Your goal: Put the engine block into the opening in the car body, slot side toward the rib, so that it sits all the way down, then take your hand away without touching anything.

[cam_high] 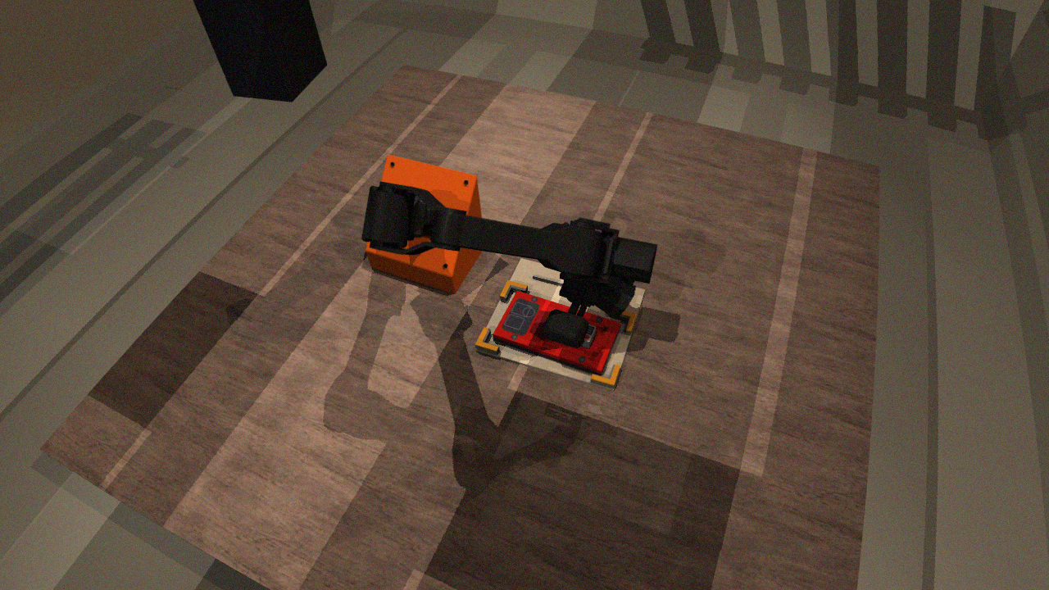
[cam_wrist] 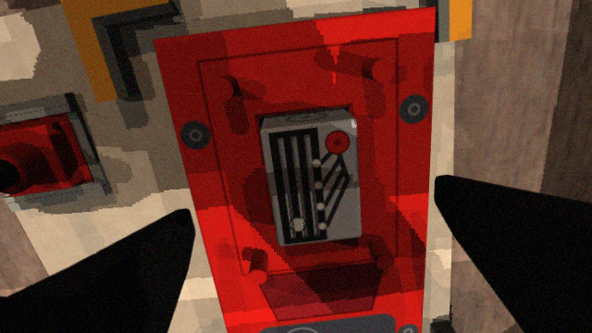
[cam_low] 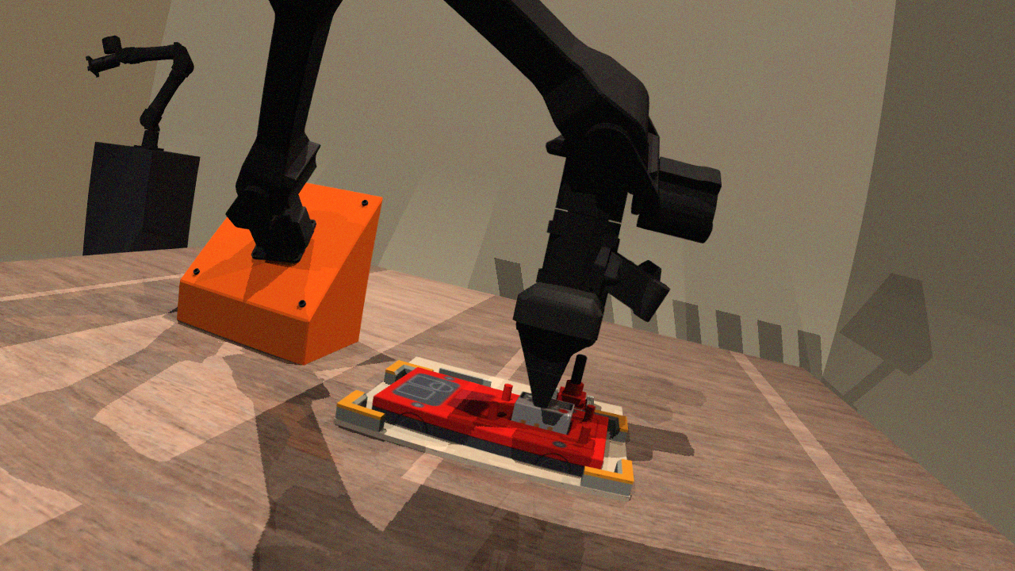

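black two-fingered gripper (cam_high: 577, 306) (cam_low: 545, 404) (cam_wrist: 314, 204): fingers wide apart, nothing between them gripped. grey boxy engine block (cam_high: 588, 333) (cam_low: 528, 411) (cam_wrist: 342, 199) stands in the opening of the red flat car body (cam_high: 605, 341) (cam_low: 468, 419) (cam_wrist: 379, 180); release done. full seating, slot side unconfirmed; withdrawal left.

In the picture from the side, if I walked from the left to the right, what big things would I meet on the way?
A dark pedestal with a small black arm on top → the orange base → the red car body.
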`<state>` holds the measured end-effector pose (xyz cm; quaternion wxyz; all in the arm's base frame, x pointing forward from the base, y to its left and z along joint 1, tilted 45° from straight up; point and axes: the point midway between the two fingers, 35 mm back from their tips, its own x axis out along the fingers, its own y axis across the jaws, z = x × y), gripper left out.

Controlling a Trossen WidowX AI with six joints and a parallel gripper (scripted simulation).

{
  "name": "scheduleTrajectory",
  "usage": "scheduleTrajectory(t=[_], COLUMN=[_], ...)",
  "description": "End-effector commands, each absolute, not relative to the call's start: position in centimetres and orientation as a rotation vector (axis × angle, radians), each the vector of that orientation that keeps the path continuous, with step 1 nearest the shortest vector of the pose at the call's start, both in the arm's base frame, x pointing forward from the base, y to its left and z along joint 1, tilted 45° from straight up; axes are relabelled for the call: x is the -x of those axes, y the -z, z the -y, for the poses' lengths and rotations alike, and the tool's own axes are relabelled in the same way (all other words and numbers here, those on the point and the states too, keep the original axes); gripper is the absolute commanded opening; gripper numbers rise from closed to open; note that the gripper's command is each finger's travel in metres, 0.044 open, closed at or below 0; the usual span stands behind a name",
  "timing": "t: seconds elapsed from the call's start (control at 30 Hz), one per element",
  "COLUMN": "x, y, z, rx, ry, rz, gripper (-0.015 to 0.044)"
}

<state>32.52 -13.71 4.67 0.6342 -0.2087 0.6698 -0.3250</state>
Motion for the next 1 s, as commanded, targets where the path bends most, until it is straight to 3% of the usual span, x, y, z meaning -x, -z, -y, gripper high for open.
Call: scheduleTrajectory(t=[0.0, 0.47, 0.97], x=[-32.62, -32.62, -32.62], y=[-4.93, -4.93, -4.93], z=[13.69, 13.69, 13.69], rx=[0.475, 0.475, 0.475], ry=[0.748, 0.748, 0.748], rz=[-1.523, -1.523, -1.523], gripper=[0.0361, 0.0, 0.0])
